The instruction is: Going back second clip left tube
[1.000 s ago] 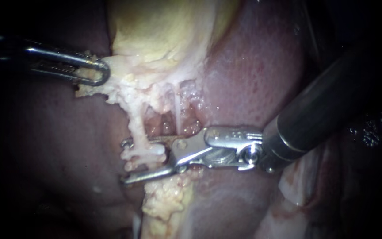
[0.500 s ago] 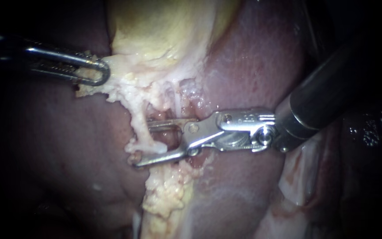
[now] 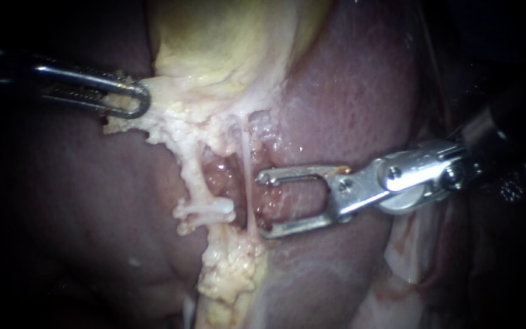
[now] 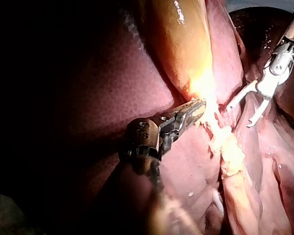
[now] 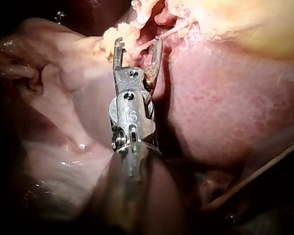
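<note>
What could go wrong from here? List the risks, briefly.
1. The right instrument has its jaws open, both tips right beside the thinner tube. A sideways drift could snag or tear it.
2. The clip on the left tube sits near those tips. A brush might loosen it.
3. The left instrument, jaws shut on the gallbladder edge, holds the tissue stretched. A slip could slacken both tubes.

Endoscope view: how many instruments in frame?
2. Left instrument comes in from the left, at the pale tissue under the gallbladder. Right instrument comes in from the right, tip beside the thin tube. None looks hidden.
</note>
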